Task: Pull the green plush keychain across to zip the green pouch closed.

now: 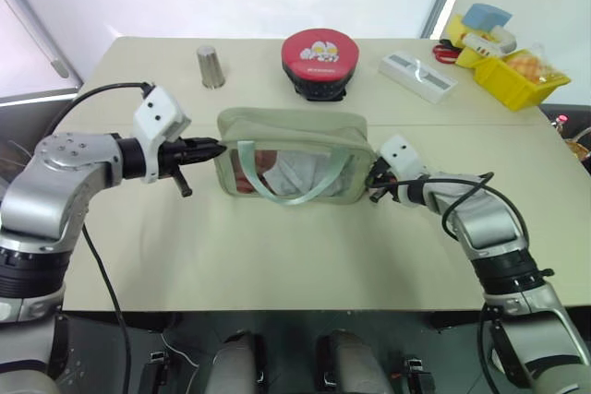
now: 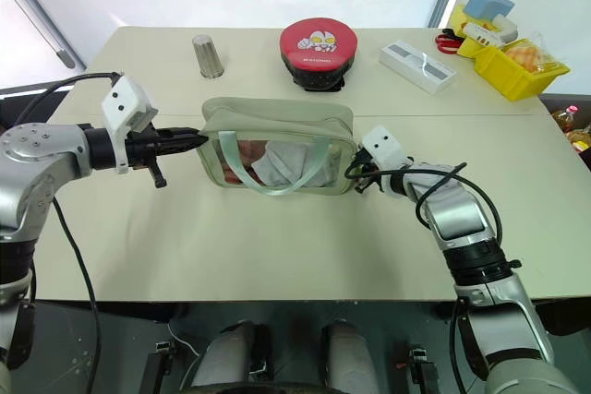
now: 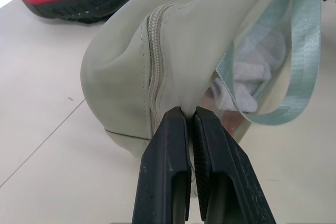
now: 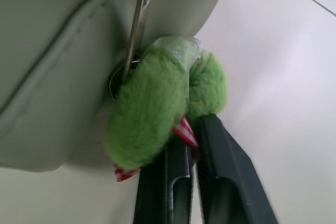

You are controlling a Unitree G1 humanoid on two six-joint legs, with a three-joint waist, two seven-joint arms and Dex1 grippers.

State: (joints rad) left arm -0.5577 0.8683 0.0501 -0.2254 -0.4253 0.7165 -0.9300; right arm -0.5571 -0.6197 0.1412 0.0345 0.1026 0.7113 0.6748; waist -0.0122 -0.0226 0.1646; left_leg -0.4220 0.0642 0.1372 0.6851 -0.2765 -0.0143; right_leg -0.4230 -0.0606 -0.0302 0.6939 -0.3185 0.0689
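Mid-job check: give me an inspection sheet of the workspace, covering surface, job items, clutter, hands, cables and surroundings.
Surface: pale table, with a seam line across it.
Job's things: green pouch lies mid-table, strap loop over its clear front; plush keychain hangs at the pouch's right end.
Clutter: metal cylinder, red-lidded tin, white flat box, yellow bin with oddments, all along the far edge.
Hands: left hand pinches the pouch's left end, fingers shut; right hand sits at the keychain, grip unclear.
Cables: black cables loop over both forearms.
Surroundings: window frame behind; bottles off the table's right edge; robot's own base parts at the near side.
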